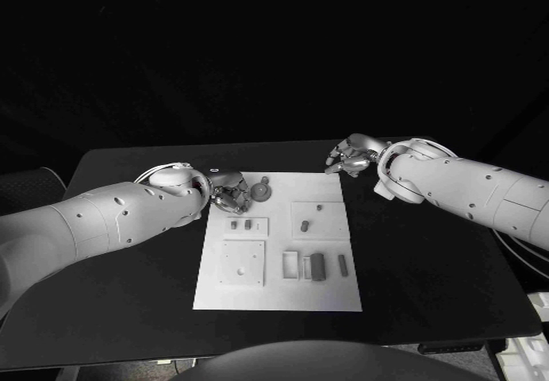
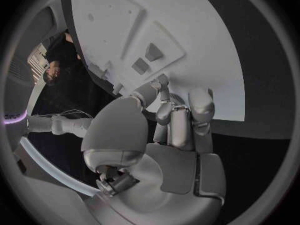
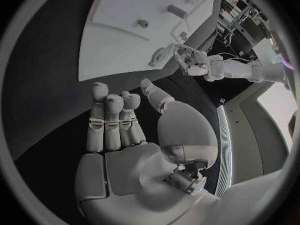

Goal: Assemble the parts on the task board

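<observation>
The white rectangular task board (image 1: 278, 298) lies flat in the middle of the black table (image 1: 435, 270). Nearest on it sit a raised square plate (image 1: 243, 263) and a row of small grey oblong blocks (image 1: 315, 266); beyond them are two short pegs (image 1: 241, 225) on the left panel and two more on the right one. At the far left corner lies a small round grey part with a stem (image 1: 262, 190), just beside the left hand (image 1: 229, 193), whose fingers are partly curled over the board's edge; whether they pinch anything I cannot tell. The right hand (image 1: 352, 155) hovers off the far right corner, fingers loosely bent, holding nothing. The parts look stiff, light and smooth, likely to skid, so each probably wants a fingertip pinch across its narrow sides
</observation>
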